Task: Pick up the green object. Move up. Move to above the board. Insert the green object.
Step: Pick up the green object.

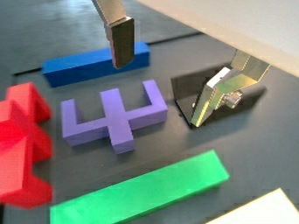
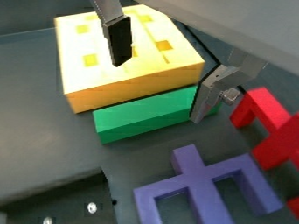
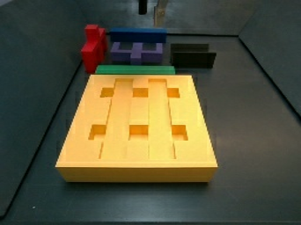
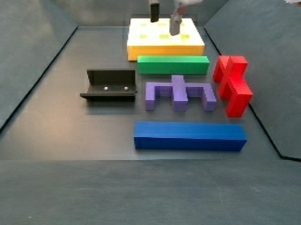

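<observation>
The green object (image 4: 173,64) is a long green bar lying flat on the floor, against one short end of the yellow board (image 3: 139,154). It shows in both wrist views (image 1: 140,197) (image 2: 140,118) and in a side view (image 3: 135,69). The board also shows in a wrist view (image 2: 140,74) and a side view (image 4: 191,44). My gripper (image 4: 165,19) hangs high above the pieces, open and empty, well clear of the green object. It shows at the top edge of a side view (image 3: 150,7). In both wrist views (image 1: 162,90) (image 2: 160,87) nothing is between the fingers.
A blue-purple notched block (image 4: 179,94) lies beside the green object, a red block (image 4: 233,83) at one side, and a long blue block (image 4: 188,136) beyond. The dark fixture (image 4: 108,86) stands on the other side. Grey walls surround the floor.
</observation>
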